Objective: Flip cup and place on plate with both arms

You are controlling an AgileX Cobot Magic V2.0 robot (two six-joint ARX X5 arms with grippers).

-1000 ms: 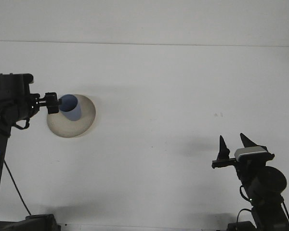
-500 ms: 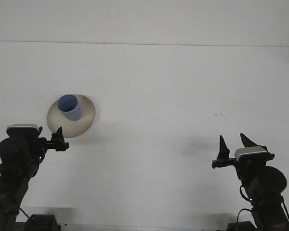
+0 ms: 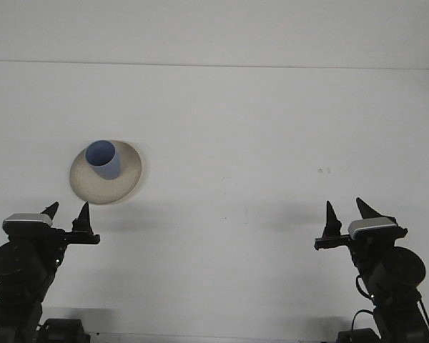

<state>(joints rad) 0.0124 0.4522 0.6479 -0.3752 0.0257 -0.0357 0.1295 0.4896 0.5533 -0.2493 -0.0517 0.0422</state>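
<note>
Blue cup (image 3: 103, 159) upright, mouth up, on the beige plate (image 3: 129, 175), toward its far-left rim, left of centre on the white surface (image 3: 257, 143). Left gripper (image 3: 66, 211) near the front edge just below the plate, fingers parted, empty. Right gripper (image 3: 347, 213) likewise spread and empty, well apart at front right. Wide bare stretch between; pale wall (image 3: 214, 28) behind

Two black arms, each with pointed fingers, a grey camera block, seemingly trailing black cables.
</note>
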